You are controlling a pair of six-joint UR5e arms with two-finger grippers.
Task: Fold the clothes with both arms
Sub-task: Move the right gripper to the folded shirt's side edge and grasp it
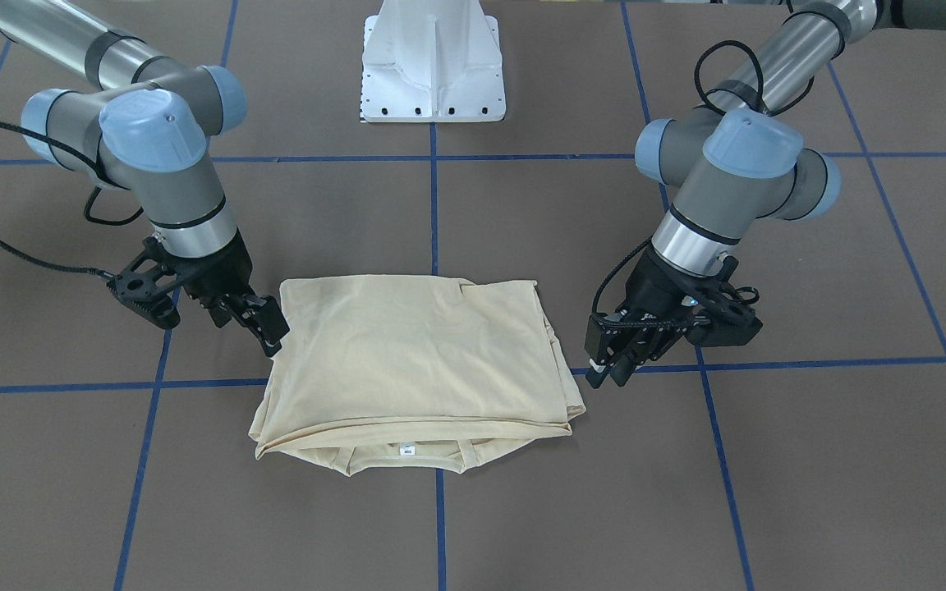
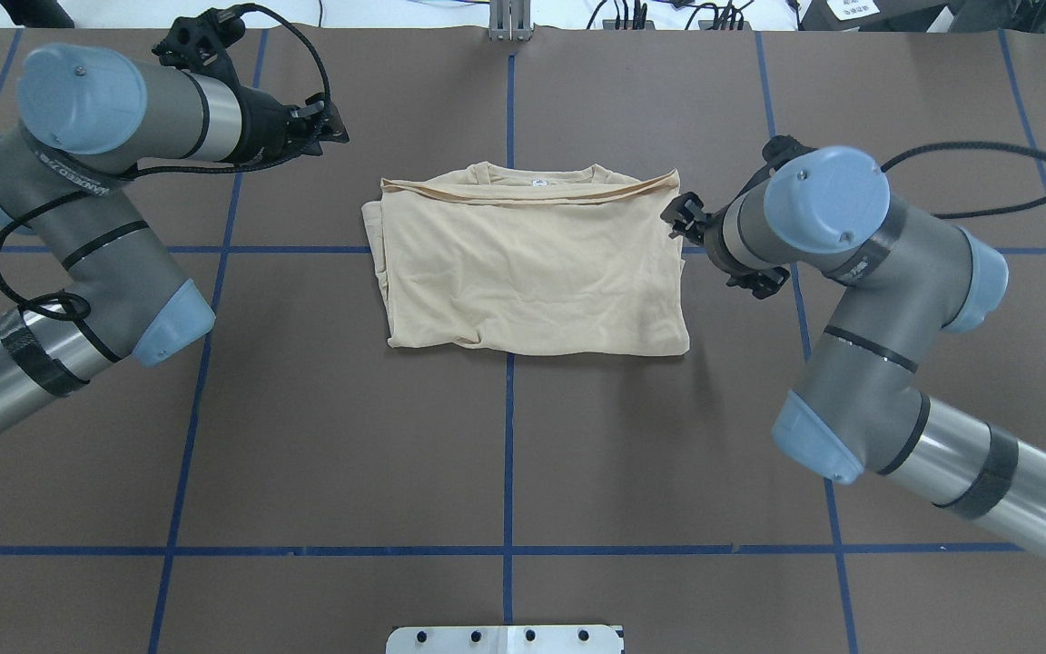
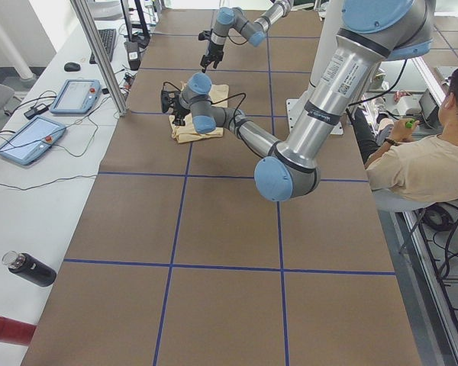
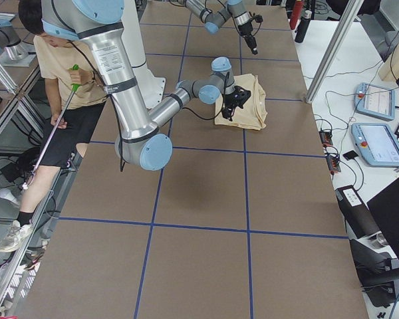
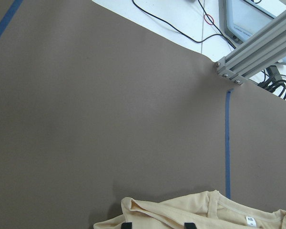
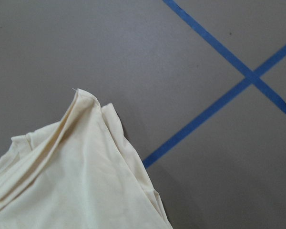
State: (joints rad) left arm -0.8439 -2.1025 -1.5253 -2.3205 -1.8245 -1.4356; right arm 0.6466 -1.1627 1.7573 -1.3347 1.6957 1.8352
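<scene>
The clothes are one pale cream-yellow shirt [image 1: 415, 353] [image 2: 532, 272], folded into a flat rectangle on the brown table. Its white neck label [image 1: 407, 448] lies at the edge far from the robot, and no print shows. My left gripper [image 1: 607, 376] [image 2: 332, 127] hangs just off the shirt's side edge, apart from the cloth, open and empty. In the left wrist view the collar [image 5: 205, 214] shows beyond two separated fingertips [image 5: 127, 224]. My right gripper [image 1: 272, 341] [image 2: 679, 218] sits close against the opposite side edge, looking open with nothing in it. The right wrist view shows only a shirt corner [image 6: 76, 176].
The white pedestal base [image 1: 433, 66] [image 2: 505, 639] stands on the robot's side of the table. Blue tape lines [image 1: 433, 205] grid the brown surface. A seated person [image 3: 420, 160] is beside the table. Teach pendants [image 3: 76, 95] and a dark bottle [image 3: 29, 268] lie on the side bench.
</scene>
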